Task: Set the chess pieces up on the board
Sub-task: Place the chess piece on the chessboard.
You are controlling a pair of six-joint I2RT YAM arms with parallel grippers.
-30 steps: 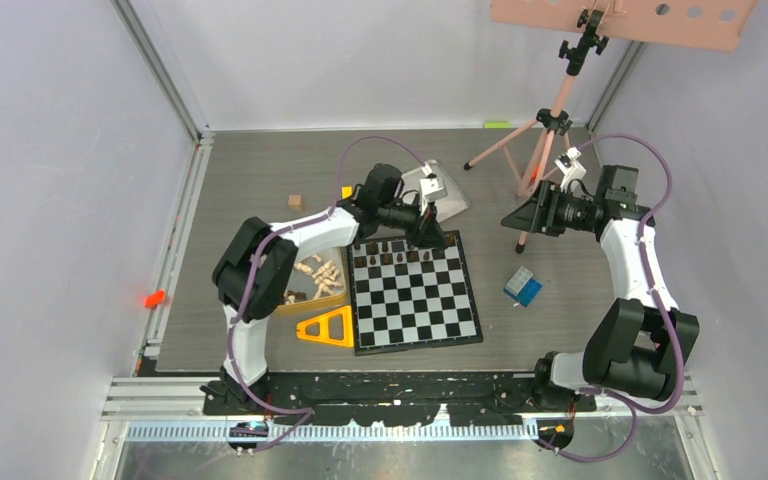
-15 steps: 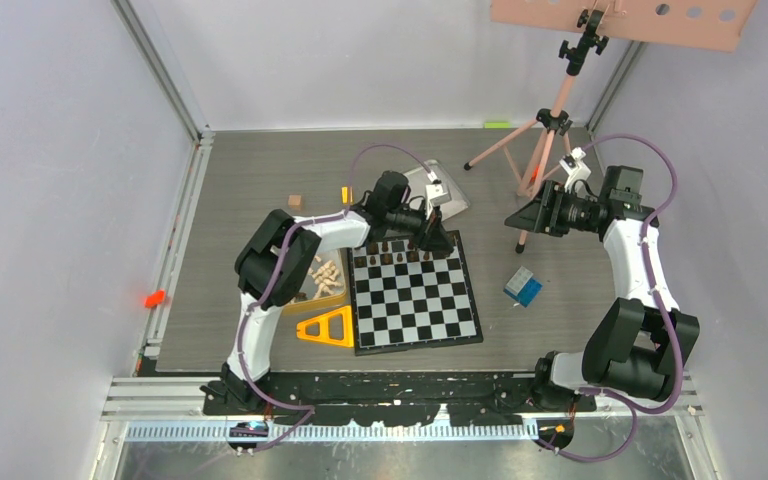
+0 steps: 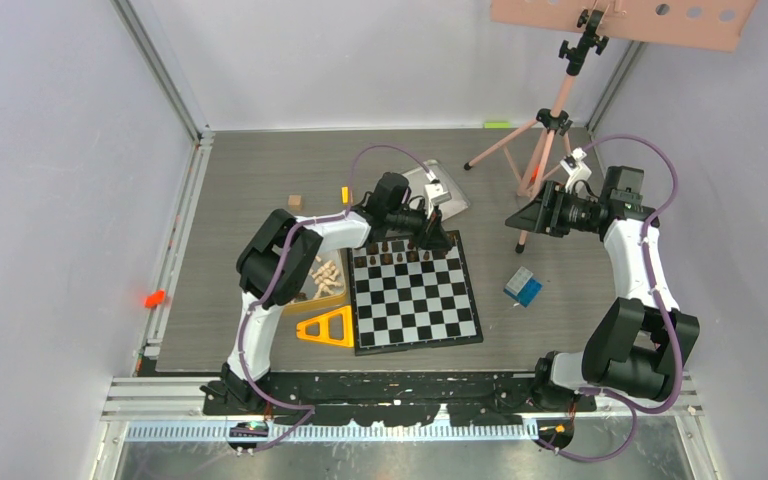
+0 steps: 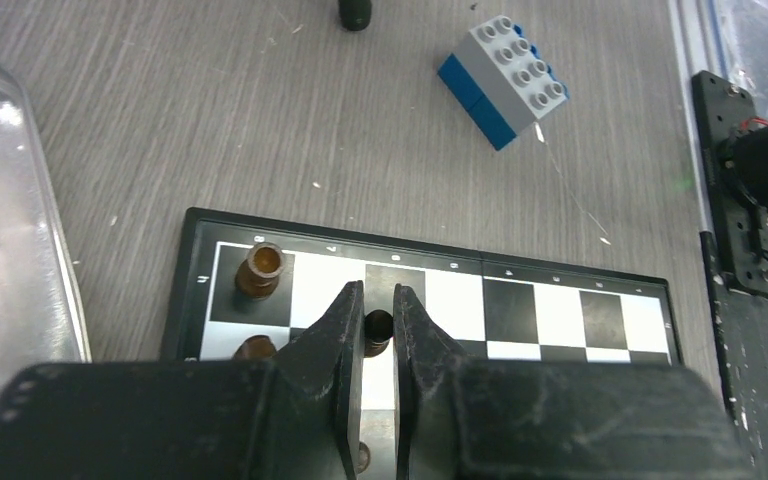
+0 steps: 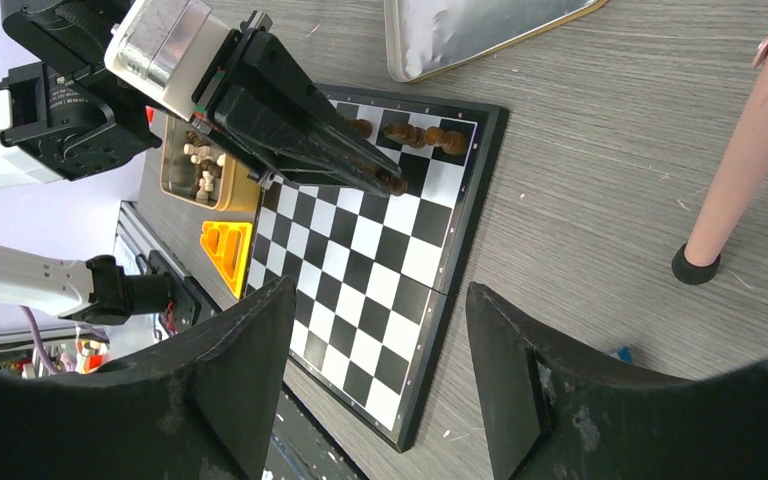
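The board (image 3: pixel 420 310) lies flat in the middle of the table. A row of dark chess pieces (image 3: pixel 395 246) stands along its far edge. My left gripper (image 3: pixel 436 240) is over that far row, near the right end, shut on a dark piece (image 4: pixel 378 328) that shows between the fingers (image 4: pixel 345 330). Two more dark pieces (image 4: pixel 260 268) stand to its left in the left wrist view. Pale chess pieces (image 3: pixel 322 275) lie in a gold tin left of the board. My right gripper (image 5: pixel 380 290) hangs open and empty, off the board's far right corner (image 3: pixel 523 214).
A silver tin lid (image 3: pixel 444 188) lies just behind the board. A yellow triangle (image 3: pixel 328 328) sits at the front left. A blue and grey block (image 3: pixel 523 286) is right of the board. A pink tripod (image 3: pixel 548 125) stands at the back right. A small brown cube (image 3: pixel 295 201) rests far left.
The left arm's elbow swung to the right and its gripper slid a little right along the far row as it came down. The right arm stayed where it was.
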